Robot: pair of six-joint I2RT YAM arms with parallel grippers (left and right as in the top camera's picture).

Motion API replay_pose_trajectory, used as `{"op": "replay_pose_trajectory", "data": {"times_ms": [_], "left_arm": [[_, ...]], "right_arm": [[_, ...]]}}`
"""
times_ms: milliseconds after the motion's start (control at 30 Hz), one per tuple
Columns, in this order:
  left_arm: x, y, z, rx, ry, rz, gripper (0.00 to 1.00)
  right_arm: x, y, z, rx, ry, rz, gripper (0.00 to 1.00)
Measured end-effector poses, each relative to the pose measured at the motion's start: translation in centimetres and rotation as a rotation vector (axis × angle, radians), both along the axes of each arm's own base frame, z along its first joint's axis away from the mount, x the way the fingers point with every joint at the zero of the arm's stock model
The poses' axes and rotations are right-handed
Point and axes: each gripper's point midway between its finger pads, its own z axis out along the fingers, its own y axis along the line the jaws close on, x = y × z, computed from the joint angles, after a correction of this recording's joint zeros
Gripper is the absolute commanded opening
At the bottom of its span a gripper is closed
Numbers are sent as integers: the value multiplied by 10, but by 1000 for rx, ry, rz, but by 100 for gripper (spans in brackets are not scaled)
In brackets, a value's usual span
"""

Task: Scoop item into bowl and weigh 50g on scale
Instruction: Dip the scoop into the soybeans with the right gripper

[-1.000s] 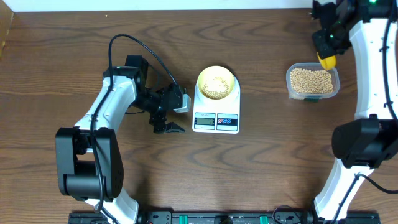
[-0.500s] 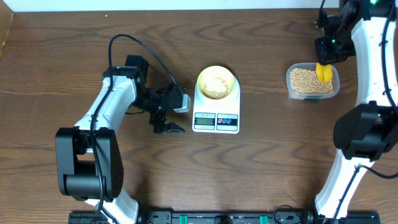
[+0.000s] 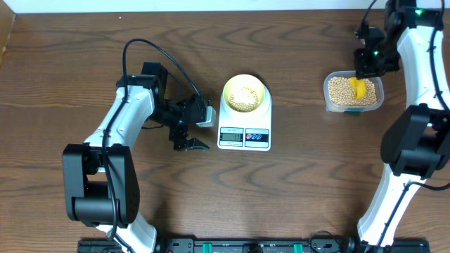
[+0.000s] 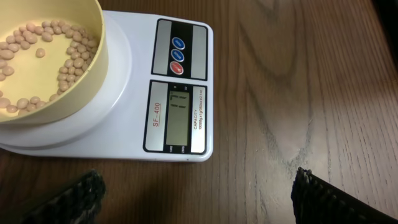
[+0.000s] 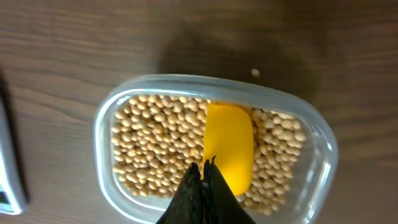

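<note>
Centrally on the desk (image 3: pixel 302 197) sits the white scale (image 3: pixel 245 133), with the left gripper (image 3: pixel 199 130) just to its left, fingers spread wide and holding nothing. At the far right, a clear tub (image 3: pixel 326 91) holds a heap of beans (image 3: pixel 341 91). The pale-yellow bowl (image 3: pixel 226 93) rests on the scale's platform with a few beans inside. The right gripper (image 5: pixel 204 168), pinched together on the yellow scoop (image 5: pixel 229 146), hangs over the tub, and the scoop lies on the heap.

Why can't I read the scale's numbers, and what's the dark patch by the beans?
Left wrist: the scale is near, but digits on its display look faint. Overhead: too small to read. Right wrist: the patch is a soft shadow on the table beside the tub of beans.
</note>
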Motion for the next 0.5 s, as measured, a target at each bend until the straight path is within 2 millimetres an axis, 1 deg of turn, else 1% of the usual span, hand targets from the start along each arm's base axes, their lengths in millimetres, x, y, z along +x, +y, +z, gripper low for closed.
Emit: {"op": "replay_pose_trajectory", "data": {"times_ms": [133,333,500], "left_arm": [[0,0,0,0,0,0,98],[0,0,0,0,0,0,98],[0,0,0,0,0,0,98]], "right_arm": [[0,3,-3,90,-9,-17,1],[-6,12,-10,189,2,5,1],[-9,20,-8,293,-9,34,1]]}}
